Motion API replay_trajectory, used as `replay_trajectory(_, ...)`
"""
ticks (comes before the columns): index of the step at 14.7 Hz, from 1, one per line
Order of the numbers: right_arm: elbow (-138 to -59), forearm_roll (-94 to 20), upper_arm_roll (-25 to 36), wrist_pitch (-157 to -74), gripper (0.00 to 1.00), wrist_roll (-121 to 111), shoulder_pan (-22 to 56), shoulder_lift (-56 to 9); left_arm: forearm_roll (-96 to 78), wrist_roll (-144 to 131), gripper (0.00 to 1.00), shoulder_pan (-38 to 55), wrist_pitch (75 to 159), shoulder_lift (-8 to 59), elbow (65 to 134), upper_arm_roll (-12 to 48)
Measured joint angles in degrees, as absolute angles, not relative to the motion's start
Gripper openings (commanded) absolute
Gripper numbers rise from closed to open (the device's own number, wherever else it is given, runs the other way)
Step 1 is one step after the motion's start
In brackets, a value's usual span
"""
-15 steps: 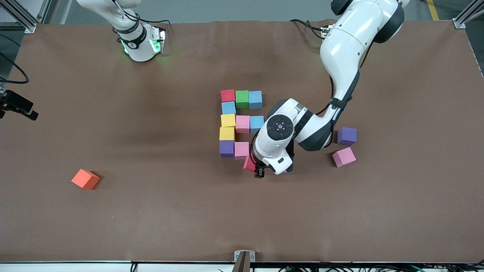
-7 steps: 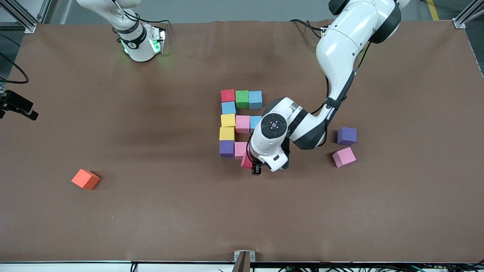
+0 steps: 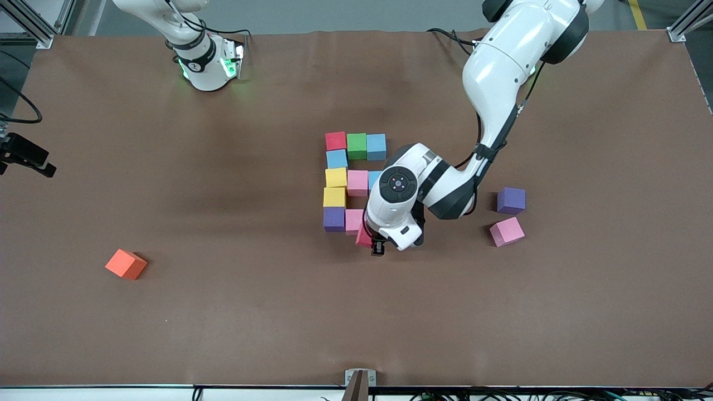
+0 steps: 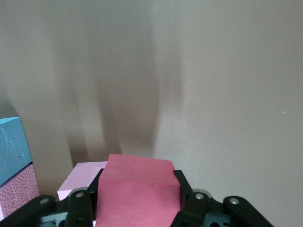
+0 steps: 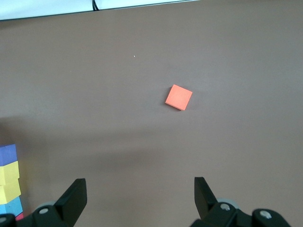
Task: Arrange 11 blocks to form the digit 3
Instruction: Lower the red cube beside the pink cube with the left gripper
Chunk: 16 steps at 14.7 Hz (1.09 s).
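The left gripper (image 3: 374,245) is clamped on a red block (image 3: 363,238), its black fingers (image 4: 81,208) pressing two opposing faces of the block in the left wrist view (image 4: 137,191). The held block sits slightly tilted, just beside the pink block (image 3: 354,220) at the camera-side end of the arrangement; whether it rests on the table (image 3: 223,312) cannot be determined. The arrangement lies at mid-table. Its row farthest from the front camera consists of a red block (image 3: 335,141), a green block (image 3: 356,146) and a blue block (image 3: 376,146), touching side by side. A column runs toward the camera from the red one: a blue block (image 3: 336,159), a yellow block (image 3: 336,177), a second yellow block (image 3: 334,197) and a purple block (image 3: 333,219). A pink block (image 3: 357,182) and a partly hidden blue block (image 3: 374,179) extend from the first yellow block toward the left arm's end. Two loose blocks lie toward the left arm's end of the table, well apart from the arrangement: a purple one (image 3: 511,200) and, nearer the camera, a rotated pink one (image 3: 506,231). An orange cube (image 3: 126,264) lies alone toward the right arm's end. The right gripper (image 5: 139,196) waits with its jaws spread wide and empty, high above the table, the orange cube (image 5: 179,97) visible below.
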State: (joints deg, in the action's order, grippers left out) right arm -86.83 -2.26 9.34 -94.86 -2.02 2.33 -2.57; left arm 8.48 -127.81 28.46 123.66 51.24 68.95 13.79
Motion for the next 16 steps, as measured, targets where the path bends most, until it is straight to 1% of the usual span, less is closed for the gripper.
replay_trajectory(6,-86.83,-2.26,9.38,-94.86,1.0,-2.02,2.32,-2.59,8.59,-129.63,0.16,27.81,123.39,50.77,68.95,13.19)
replay_trajectory(12,-86.83,-2.26,9.39,-94.84,1.0,-2.02,2.32,-2.59,10.16,-137.03,0.16,27.11,119.05,49.63,69.08,13.01)
replay_trajectory(16,-86.83,-2.25,9.38,-94.6,1.0,-2.02,2.33,-2.59,14.72,-143.77,0.18,28.3,117.87,49.74,71.46,13.08)
